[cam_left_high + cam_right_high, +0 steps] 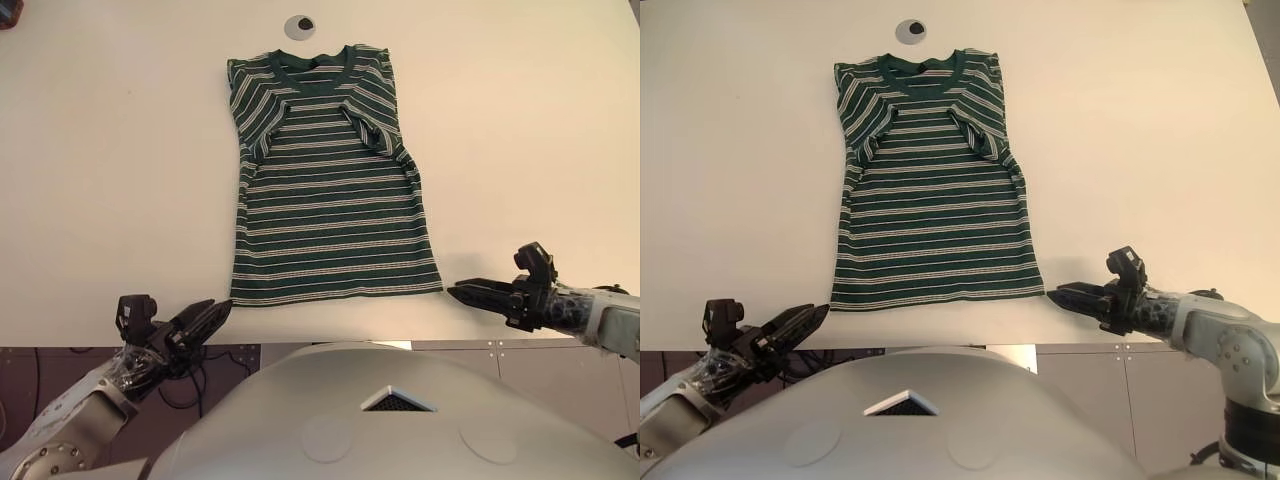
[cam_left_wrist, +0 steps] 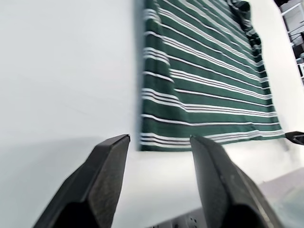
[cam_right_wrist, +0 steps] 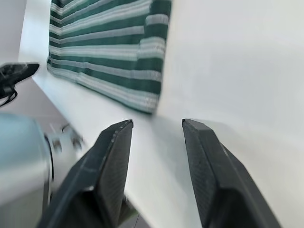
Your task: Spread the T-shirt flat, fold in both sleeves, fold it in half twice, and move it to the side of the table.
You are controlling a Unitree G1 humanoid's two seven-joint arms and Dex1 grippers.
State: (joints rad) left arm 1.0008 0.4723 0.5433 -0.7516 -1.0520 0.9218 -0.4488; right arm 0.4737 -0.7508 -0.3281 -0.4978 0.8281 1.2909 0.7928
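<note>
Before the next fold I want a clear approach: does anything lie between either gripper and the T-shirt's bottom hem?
Nothing visible. Only bare table separates the left gripper and the right gripper, both with jaws open, from the hem corners of the T-shirt. A small round disc lies beyond the collar.

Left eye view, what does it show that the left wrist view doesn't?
Left eye view only: the whole T-shirt with its collar, and a grey disc beyond it. Left wrist view only: the left hand close up, its fingers clearly apart, aimed at the shirt's near corner. Both: the striped T-shirt, the white table and the left hand.
</note>
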